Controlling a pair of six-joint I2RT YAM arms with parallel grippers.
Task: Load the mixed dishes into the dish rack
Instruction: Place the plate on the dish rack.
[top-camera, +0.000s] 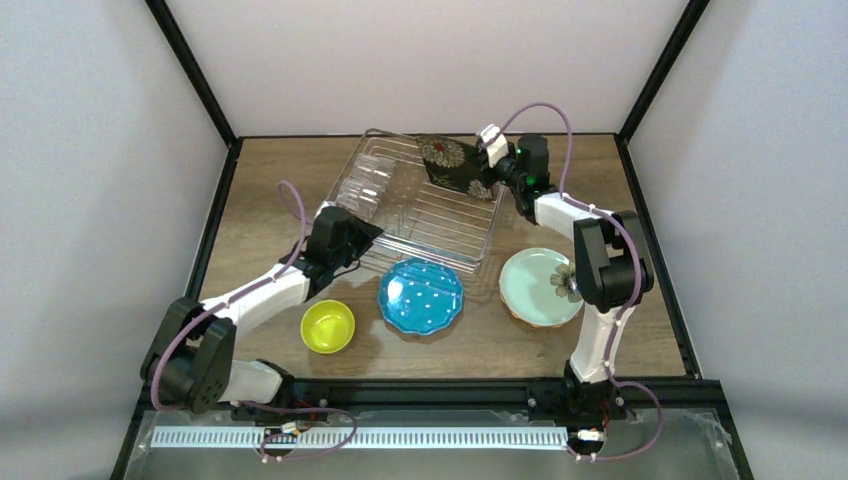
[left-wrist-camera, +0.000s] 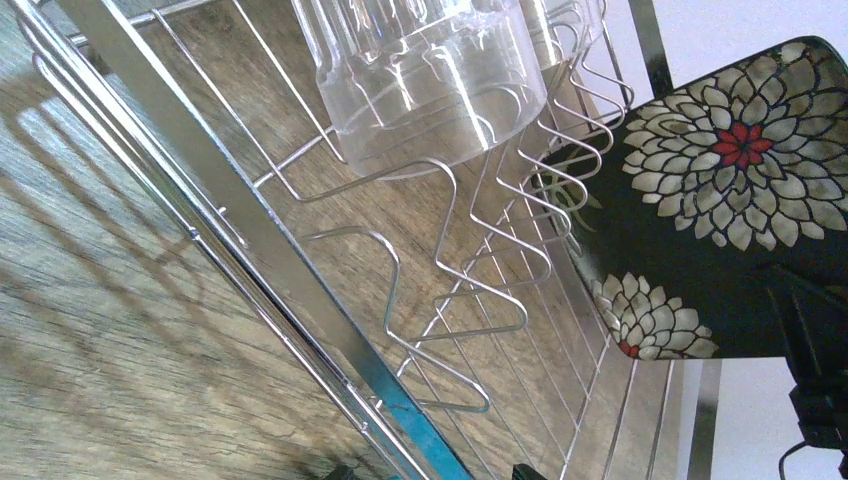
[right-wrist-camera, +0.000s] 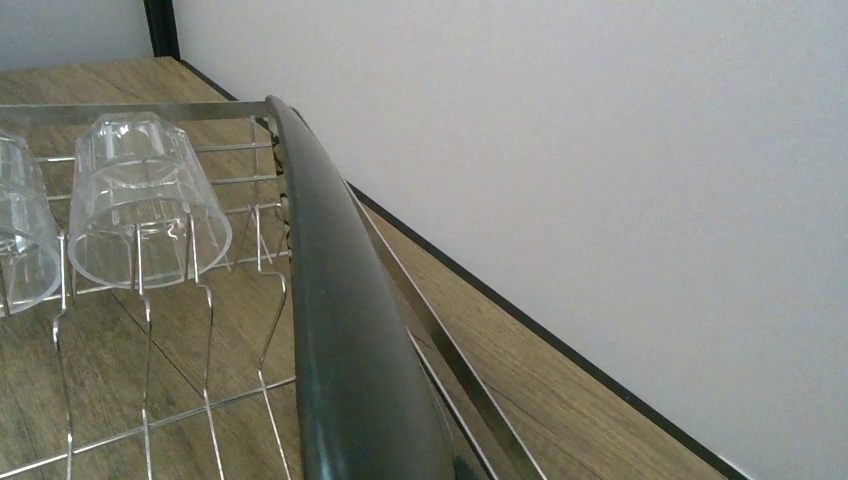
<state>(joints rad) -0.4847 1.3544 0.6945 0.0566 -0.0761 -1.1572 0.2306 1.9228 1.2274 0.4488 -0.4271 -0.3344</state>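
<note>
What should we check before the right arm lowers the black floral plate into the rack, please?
1. Right tool gripping the black square floral plate: ok.
2. Plate standing on edge over the dish rack: ok.
3. Prongs beside the plate free of the clear glass: ok.
4. Plate edge lined up with a slot: cannot tell.
5. Left tool away from the plate: ok.

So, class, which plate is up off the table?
The black flowered plate, held over the rack in the right jaws; the blue plate and mint plate lie on the table.
</note>
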